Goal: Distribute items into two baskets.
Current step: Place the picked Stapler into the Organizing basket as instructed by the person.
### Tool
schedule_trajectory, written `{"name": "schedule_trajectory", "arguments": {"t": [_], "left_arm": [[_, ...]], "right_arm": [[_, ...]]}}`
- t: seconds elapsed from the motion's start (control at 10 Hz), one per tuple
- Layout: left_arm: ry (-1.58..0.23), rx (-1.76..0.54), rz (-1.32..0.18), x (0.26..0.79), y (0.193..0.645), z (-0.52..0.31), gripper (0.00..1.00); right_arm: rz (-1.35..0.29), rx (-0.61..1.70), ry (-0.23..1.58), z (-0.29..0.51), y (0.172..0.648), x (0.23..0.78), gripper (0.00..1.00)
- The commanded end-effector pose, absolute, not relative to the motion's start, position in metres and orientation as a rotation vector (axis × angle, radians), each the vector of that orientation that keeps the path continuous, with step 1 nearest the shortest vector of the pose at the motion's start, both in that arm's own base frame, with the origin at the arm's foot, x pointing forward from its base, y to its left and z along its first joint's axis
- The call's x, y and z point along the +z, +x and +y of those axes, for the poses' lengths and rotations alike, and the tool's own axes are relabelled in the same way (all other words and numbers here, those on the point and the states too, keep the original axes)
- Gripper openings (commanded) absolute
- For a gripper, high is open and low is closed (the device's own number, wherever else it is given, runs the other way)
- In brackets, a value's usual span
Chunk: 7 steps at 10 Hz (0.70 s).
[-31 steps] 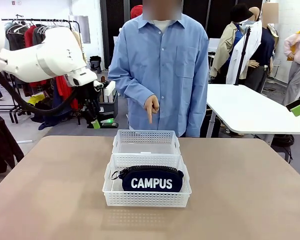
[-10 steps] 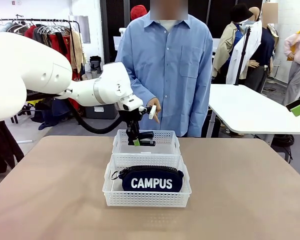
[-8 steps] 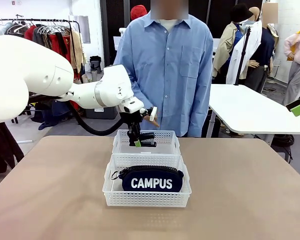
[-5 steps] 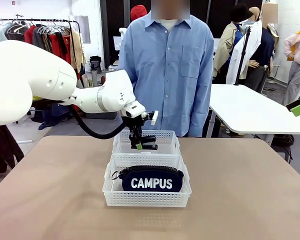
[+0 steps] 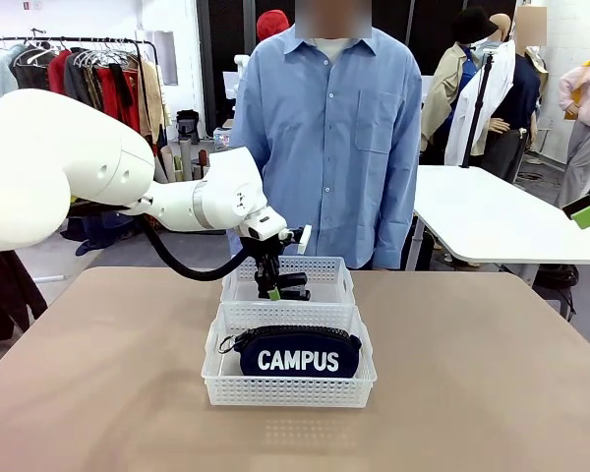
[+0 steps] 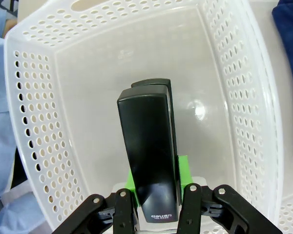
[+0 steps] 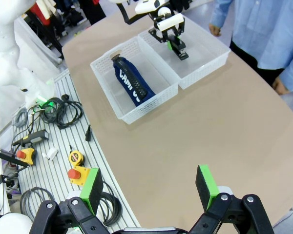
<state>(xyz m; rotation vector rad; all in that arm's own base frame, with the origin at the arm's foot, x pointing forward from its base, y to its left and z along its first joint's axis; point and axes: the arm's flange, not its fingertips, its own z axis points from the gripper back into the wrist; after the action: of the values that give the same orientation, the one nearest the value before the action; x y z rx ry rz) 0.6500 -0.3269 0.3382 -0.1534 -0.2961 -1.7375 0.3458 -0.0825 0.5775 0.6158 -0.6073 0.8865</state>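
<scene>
Two white perforated baskets stand in the table's middle, a near basket and a far basket. The navy pouch with "CAMPUS" lettering lies in the near one, and shows as a dark roll in the right wrist view. My left gripper is shut on the small black stapler, holding it low inside the far basket, just above its floor. In the right wrist view the stapler hangs over that basket. My right gripper stands open, high above the table, with nothing between its fingers.
A person in a blue shirt stands right behind the far basket, arms down. A white table sits at the back right. Beside my table's edge, cables and button boxes lie on a grey ribbed floor strip.
My left gripper has lowered the stapler a little deeper into the far basket. The person's hand near the basket has dropped out of sight.
</scene>
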Motion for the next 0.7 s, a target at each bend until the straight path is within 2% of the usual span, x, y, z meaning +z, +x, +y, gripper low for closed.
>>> {"name": "schedule_trajectory", "arguments": {"t": [0.0, 0.5, 0.6], "left_arm": [[-0.130, -1.759, -0.302, 0.3299, 0.6454, -0.3242, 0.00], [-0.125, -1.757, -0.303, 0.3208, 0.6462, -0.3243, 0.00], [-0.127, -1.761, -0.303, 0.3210, 0.6460, -0.3244, 0.03]], "right_arm": [[-0.617, 0.887, 0.624, -0.0809, 0.3463, 0.5790, 1.00], [-0.617, 0.887, 0.624, -0.0809, 0.3463, 0.5790, 1.00], [-0.617, 0.887, 0.624, -0.0809, 0.3463, 0.5790, 1.00]]}}
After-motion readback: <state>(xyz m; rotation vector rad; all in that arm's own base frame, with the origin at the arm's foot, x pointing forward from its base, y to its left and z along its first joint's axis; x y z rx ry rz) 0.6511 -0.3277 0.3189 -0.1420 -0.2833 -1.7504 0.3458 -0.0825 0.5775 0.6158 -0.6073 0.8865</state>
